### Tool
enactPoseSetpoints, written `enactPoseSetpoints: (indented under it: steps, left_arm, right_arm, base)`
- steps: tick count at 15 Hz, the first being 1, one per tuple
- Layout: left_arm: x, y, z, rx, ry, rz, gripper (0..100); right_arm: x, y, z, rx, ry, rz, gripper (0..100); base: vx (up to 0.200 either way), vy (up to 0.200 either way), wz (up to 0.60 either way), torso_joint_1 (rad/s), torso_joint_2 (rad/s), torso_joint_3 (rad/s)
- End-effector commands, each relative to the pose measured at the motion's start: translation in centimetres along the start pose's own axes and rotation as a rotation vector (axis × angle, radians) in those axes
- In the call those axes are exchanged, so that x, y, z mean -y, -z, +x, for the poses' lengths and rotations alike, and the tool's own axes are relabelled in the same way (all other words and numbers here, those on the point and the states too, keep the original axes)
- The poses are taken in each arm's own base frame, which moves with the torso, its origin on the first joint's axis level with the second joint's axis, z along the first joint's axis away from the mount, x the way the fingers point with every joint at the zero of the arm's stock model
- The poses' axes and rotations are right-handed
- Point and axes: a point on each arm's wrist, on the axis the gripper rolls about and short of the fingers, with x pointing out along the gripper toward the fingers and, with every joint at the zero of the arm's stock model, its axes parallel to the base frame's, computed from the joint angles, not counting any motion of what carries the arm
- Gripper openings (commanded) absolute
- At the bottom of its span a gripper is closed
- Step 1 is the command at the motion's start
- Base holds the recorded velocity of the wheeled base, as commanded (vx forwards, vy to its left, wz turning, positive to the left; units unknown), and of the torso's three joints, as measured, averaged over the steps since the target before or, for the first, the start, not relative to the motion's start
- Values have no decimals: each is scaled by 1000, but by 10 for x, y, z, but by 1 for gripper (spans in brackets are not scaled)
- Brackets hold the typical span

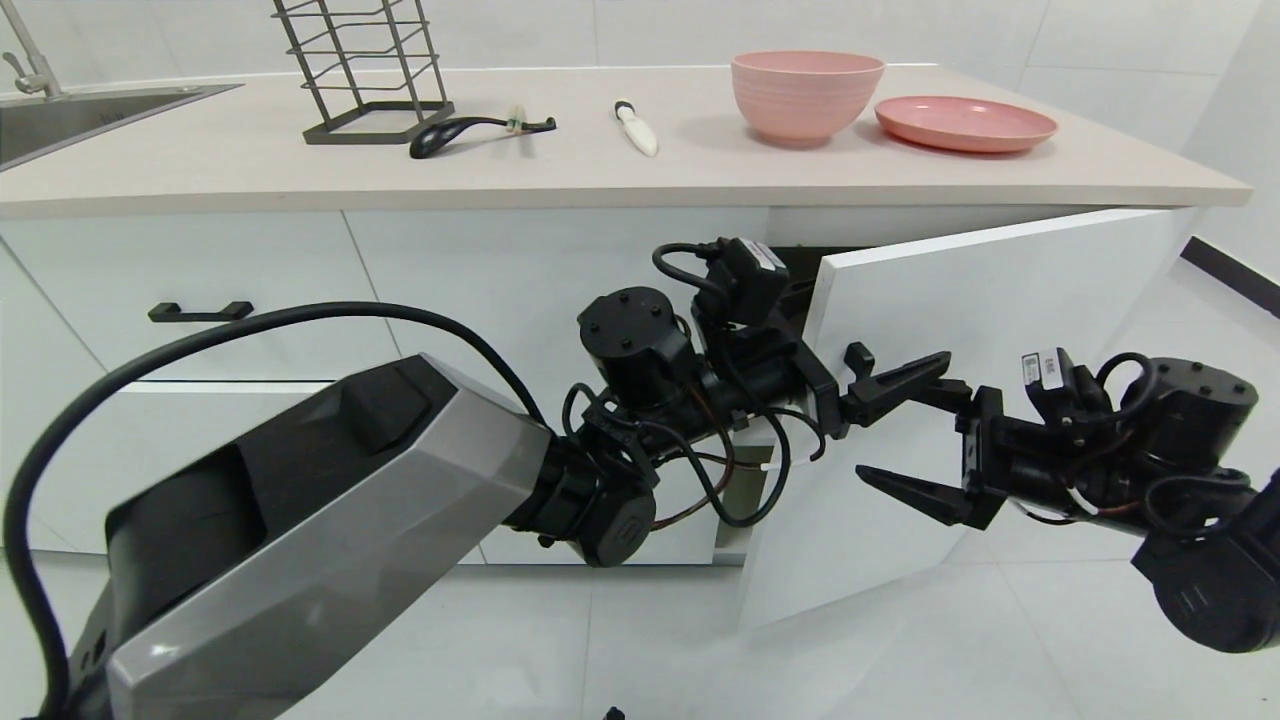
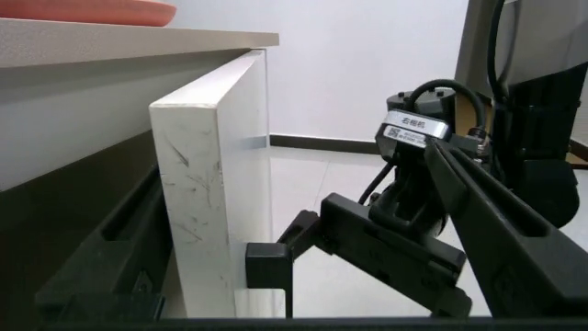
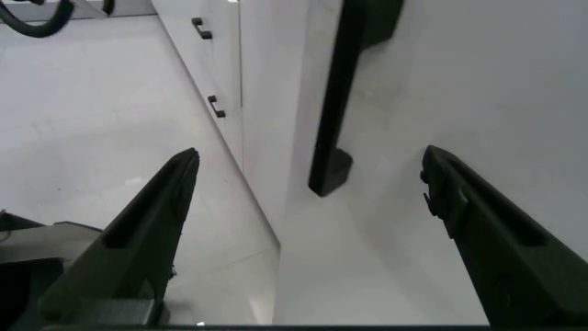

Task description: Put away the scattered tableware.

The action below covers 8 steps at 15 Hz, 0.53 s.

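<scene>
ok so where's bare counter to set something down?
Bare: the stretch between sink and wire rack, and the front strip of the counter before pink bowl and pink plate. Crowded: rack, black spoon, white utensil sit close together.

- Cabinet door (image 1: 960,400) is standing swung out, walling off the approach from the robot's right; the cabinet opening is showing as a narrow dark gap past the door's free edge.
- Left gripper (image 1: 815,388) is sitting at that free edge, jaws spread, taking up most of the gap.
- Right gripper (image 1: 900,432) is hanging wide open before the door's outer face, the handle (image 3: 340,101) sticking out between its fingers.
- The two grippers are crowding each other there.
- On the countertop (image 1: 620,185), the bowl (image 1: 806,92) and plate (image 1: 965,123) are sitting just beside each other; wider room is lying between the bowl and the white utensil (image 1: 636,127).
- The rack (image 1: 365,70) is hemming in the black spoon (image 1: 470,133) from behind.
</scene>
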Motion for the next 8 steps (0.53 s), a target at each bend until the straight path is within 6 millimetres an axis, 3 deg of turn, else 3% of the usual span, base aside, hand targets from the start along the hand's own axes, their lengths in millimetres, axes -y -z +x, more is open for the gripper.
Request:
enactPoseSetpoints:
  steps: [1,4,8]
  left_arm:
    - [3,1,1,-1,12,-8,100]
    - [5,0,2,12,14,-7,100]
    - [5,0,1,17,15,-3,100]
  right_arm:
    - [-4,-8,-19,-6,45,-10,100]
    - [-26,-26,-39,-4,67,-34,100]
    - [-84,-53,-73,11,72,-80,100]
  base:
    - [0,0,0,0,0,0]
    - [0,0,0,0,0,0]
    - [0,0,0,0,0,0]
